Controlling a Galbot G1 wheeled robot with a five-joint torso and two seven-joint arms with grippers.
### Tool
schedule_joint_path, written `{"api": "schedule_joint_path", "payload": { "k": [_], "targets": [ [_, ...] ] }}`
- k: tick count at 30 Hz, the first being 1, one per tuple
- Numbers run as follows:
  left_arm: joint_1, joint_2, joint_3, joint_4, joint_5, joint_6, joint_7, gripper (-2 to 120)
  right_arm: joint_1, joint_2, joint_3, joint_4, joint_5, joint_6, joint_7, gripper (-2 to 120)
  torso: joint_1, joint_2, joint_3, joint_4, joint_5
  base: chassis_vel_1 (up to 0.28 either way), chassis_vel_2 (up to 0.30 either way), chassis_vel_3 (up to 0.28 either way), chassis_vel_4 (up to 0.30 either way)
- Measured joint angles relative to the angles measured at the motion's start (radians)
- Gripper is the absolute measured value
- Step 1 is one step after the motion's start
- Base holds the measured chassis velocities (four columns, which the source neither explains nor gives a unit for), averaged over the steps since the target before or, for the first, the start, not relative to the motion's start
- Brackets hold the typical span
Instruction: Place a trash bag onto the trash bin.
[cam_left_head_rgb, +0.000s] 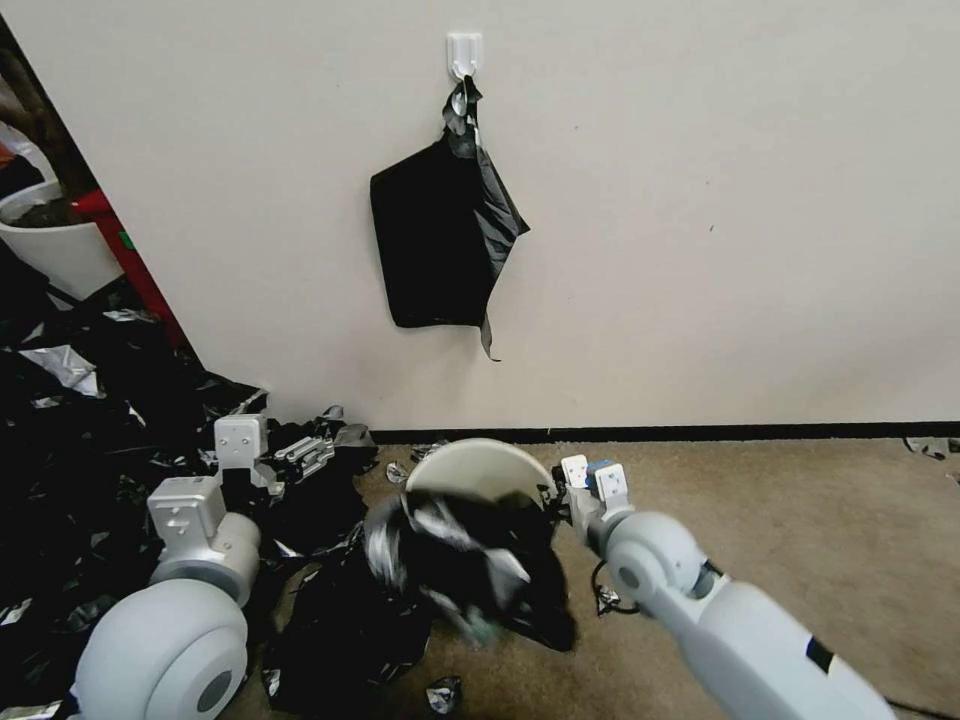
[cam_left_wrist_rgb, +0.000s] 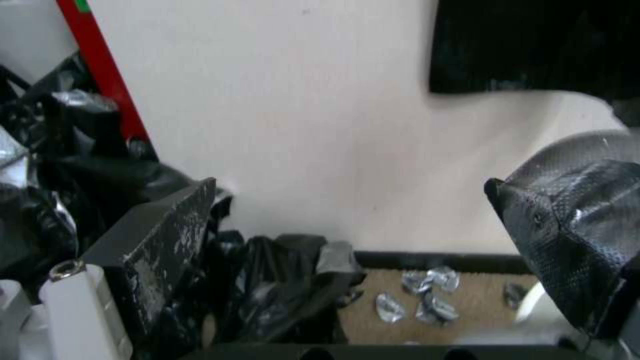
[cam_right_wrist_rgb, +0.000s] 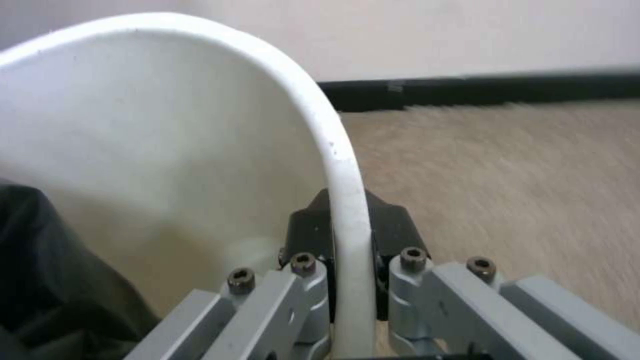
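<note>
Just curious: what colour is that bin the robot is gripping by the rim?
Cream-white, plain; the trash bin shows best in the right wrist view.

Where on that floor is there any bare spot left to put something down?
Bare carpet lies on the robot's right, between the wall's dark baseboard and the right arm. The robot's left is crowded: black plastic scraps pile up around the left hand. The right hand pinches the bin rim.
</note>
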Motion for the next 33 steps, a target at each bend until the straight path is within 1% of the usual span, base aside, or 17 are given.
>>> {"api": "schedule_joint_path", "payload": {
  "k": [1, 2, 4, 5, 6, 7, 9, 10, 13, 19, 21, 23, 25, 26, 28, 29, 33],
  "targets": [
    [-0.005, -0.001, 0.002, 0.01, 0.0, -0.001, -0.001, 100, -0.026, 0.031, 0.004, 0.022, 0.032, 0.05, 0.106, 7, 0.0, 0.0, 0.0, -0.0001, 0.0002, 0.0, 0.0, 0.0, 0.0],
    [-0.005, -0.001, 0.002, 0.01, 0.0, -0.001, -0.001, 100, -0.026, 0.031, 0.004, 0.022, 0.032, 0.05, 0.106, 7, 0.0, 0.0, 0.0, -0.0001, 0.0002, 0.0, 0.0, 0.0, 0.0],
    [-0.013, -0.002, 0.006, 0.028, 0.001, -0.002, -0.002, 100, -0.058, 0.079, 0.016, 0.052, 0.073, 0.092, 0.209, 7, 0.0, 0.0, 0.0, -0.0002, -0.0003, 0.0, 0.0, 0.0, 0.0],
    [-0.02, -0.005, 0.011, 0.042, 0.002, -0.003, -0.004, 100, -0.08, 0.119, 0.026, 0.075, 0.091, 0.118, 0.261, 7, 0.0, 0.0, 0.0, -0.0001, 0.0002, 0.0, 0.0, 0.0, 0.0],
    [-0.025, -0.007, 0.014, 0.053, 0.002, -0.003, -0.005, 100, -0.096, 0.146, 0.034, 0.088, 0.089, 0.14, 0.286, 7, 0.0, 0.0, 0.0, 0.0, -0.0001, 0.0, 0.0, 0.0, 0.0],
    [-0.025, -0.007, 0.014, 0.053, 0.002, -0.003, -0.005, 100, -0.096, 0.146, 0.034, 0.088, 0.089, 0.14, 0.286, 7, 0.0, 0.0, 0.0, 0.0, -0.0001, 0.0, 0.0, 0.0, 0.0],
    [-0.034, -0.013, 0.023, 0.075, 0.003, -0.003, -0.006, 100, -0.127, 0.214, 0.055, 0.099, 0.062, 0.177, 0.345, 7, 0.0, 0.0, 0.0, -0.0001, 0.0001, 0.0, 0.0, 0.0, 0.0],
    [-0.034, -0.013, 0.023, 0.075, 0.003, -0.003, -0.006, 100, -0.127, 0.214, 0.055, 0.099, 0.062, 0.177, 0.345, 7, 0.0, 0.0, 0.0, -0.0001, 0.0001, 0.0, 0.0, 0.0, 0.0],
    [-0.035, -0.021, 0.033, 0.096, 0.005, -0.003, -0.006, 100, -0.141, 0.274, 0.085, 0.078, 0.024, 0.202, 0.375, 7, 0.0, 0.0, 0.0, 0.0, 0.0, 0.0, 0.0, 0.0, 0.0],
    [-0.03, -0.033, 0.039, 0.102, 0.008, -0.003, -0.007, 100, -0.146, 0.308, 0.118, 0.061, 0.024, 0.225, 0.385, 8, 0.0, 0.0, 0.0, 0.0001, 0.0001, 0.0, 0.0, 0.0, 0.0],
    [-0.027, -0.038, 0.039, 0.102, 0.009, -0.003, -0.006, 100, -0.16, 0.302, 0.126, 0.06, 0.02, 0.242, 0.36, 17, 0.0, 0.0, 0.0, -0.0001, 0.0002, 0.0, 0.0, 0.0, 0.0],
    [-0.026, -0.039, 0.039, 0.102, 0.009, -0.003, -0.007, 100, -0.165, 0.299, 0.126, 0.061, 0.019, 0.248, 0.355, 20, 0.0, 0.0, 0.0, 0.0, 0.0002, 0.0, 0.0, 0.0, 0.0],
    [-0.026, -0.043, 0.037, 0.104, 0.01, -0.003, -0.006, 100, -0.188, 0.29, 0.125, 0.069, -0.009, 0.282, 0.346, 32, 0.0, 0.0, 0.0, 0.0, 0.0003, 0.0, 0.0, 0.0, 0.0],
    [-0.026, -0.043, 0.037, 0.104, 0.01, -0.003, -0.006, 100, -0.188, 0.29, 0.125, 0.069, -0.009, 0.282, 0.346, 32, 0.0, 0.0, 0.0, 0.0, 0.0003, 0.0, 0.0, 0.0, 0.0],
    [-0.025, -0.046, 0.036, 0.108, 0.011, -0.003, -0.007, 100, -0.218, 0.277, 0.124, 0.09, -0.076, 0.315, 0.315, 42, 0.0, 0.0, 0.0, 0.0, 0.0002, 0.0, 0.0, 0.0, 0.0],
    [-0.025, -0.046, 0.036, 0.108, 0.011, -0.003, -0.007, 100, -0.218, 0.277, 0.124, 0.09, -0.076, 0.315, 0.315, 42, 0.0, 0.0, 0.0, 0.0, 0.0002, 0.0, 0.0, 0.0, 0.0],
    [-0.032, -0.053, 0.035, 0.125, 0.014, -0.005, -0.006, 100, -0.285, 0.226, 0.113, 0.169, -0.319, 0.397, 0.18, 61, 0.0, 0.0, 0.0, -0.0001, 0.0003, 0.0, 0.0, 0.0, 0.0]
  ]
}}
